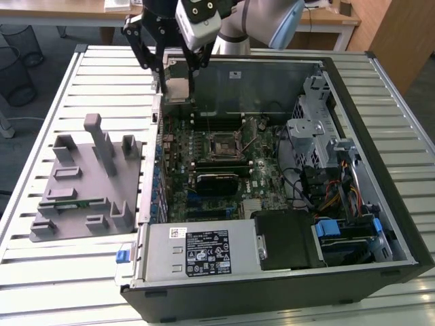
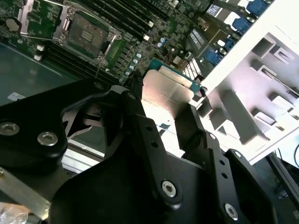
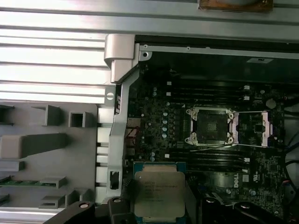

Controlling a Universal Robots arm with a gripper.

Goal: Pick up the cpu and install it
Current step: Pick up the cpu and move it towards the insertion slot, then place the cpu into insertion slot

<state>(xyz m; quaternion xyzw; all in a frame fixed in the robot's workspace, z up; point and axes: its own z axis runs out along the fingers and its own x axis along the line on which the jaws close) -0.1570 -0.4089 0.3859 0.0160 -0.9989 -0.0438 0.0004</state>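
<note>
Held flat by two edges in the closed gripper (image 1: 177,85): cpu (image 1: 176,90), above the case (image 1: 272,292) wall at the exterior view's left, well apart from the open socket (image 1: 224,145). For sound seating, arguably: keep level, match corners, lower straight, avoid sliding across the socket.

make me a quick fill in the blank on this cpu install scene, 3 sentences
1. The gripper is ____ on the cpu, which is not yet seated.
2. The motherboard socket holds no chip and its cover is flipped ____.
3. The green memory stick rests on the grey fixture, on the exterior view's ____ of the computer case.

Missing words: shut; open; left
</note>
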